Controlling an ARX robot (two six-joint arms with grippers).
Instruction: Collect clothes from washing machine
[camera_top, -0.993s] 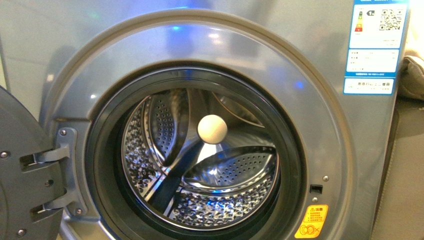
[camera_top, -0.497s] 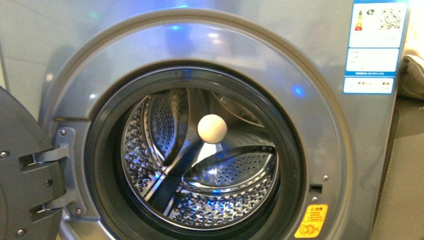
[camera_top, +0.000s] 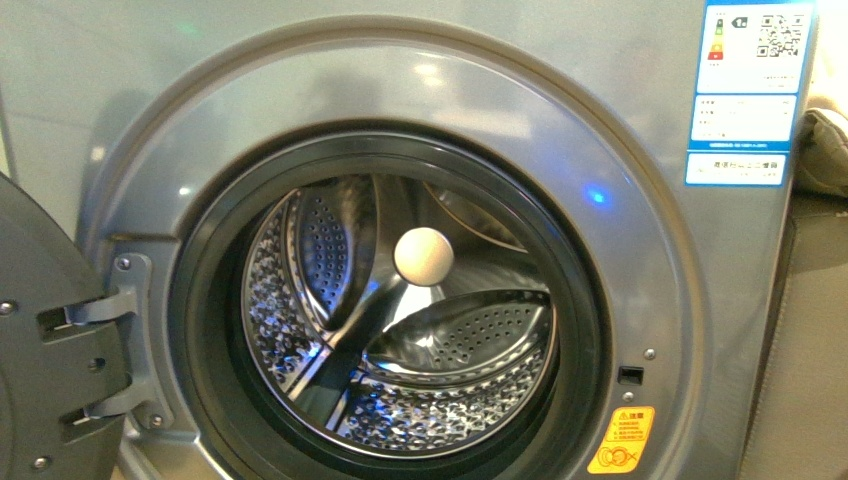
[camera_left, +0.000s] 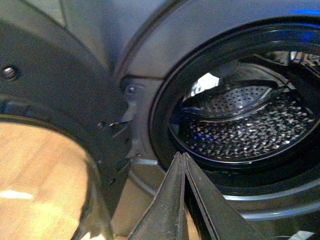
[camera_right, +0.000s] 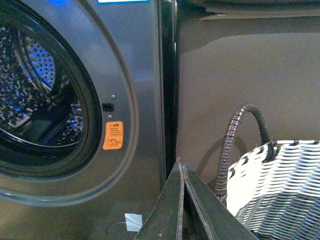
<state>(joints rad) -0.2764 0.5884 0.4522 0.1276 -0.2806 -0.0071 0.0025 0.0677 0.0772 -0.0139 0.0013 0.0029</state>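
**So, door open, drum looks bare from where I'm sitting**

So I'm parked right in front of the washing machine (camera_top: 600, 120) and I can't spot the clothes anywhere. Front view looks straight through the porthole into the steel drum (camera_top: 300, 300), and all I get is shiny perforated metal, the lifter paddles and a pale round knob (camera_top: 424, 257) at the back centre. Some blue glints on the metal low down. Neither wrist view shows fabric in the part of the drum it catches.

The dark rubber gasket (camera_top: 200, 300) rings the opening. The door (camera_top: 40, 330) is swung open to the left on its hinge (camera_top: 125, 300); the left wrist view shows its glass bowl (camera_left: 45, 175) with a wood-coloured floor showing through.

Left gripper (camera_left: 181, 157) sits near the lower edge of the opening, by the hinge side, jaws pressed together with nothing between them. Right gripper (camera_right: 181, 167) is off the machine's right front corner, jaws also together and holding nothing.

Further out: blue-white labels (camera_top: 750, 95) top right of the front panel, a yellow warning sticker (camera_top: 624, 440) bottom right, and a white woven basket (camera_right: 280, 190) with a dark handle standing just beside the machine on the right. A pale grey cloth bundle (camera_top: 825, 150) pokes in at the right edge.
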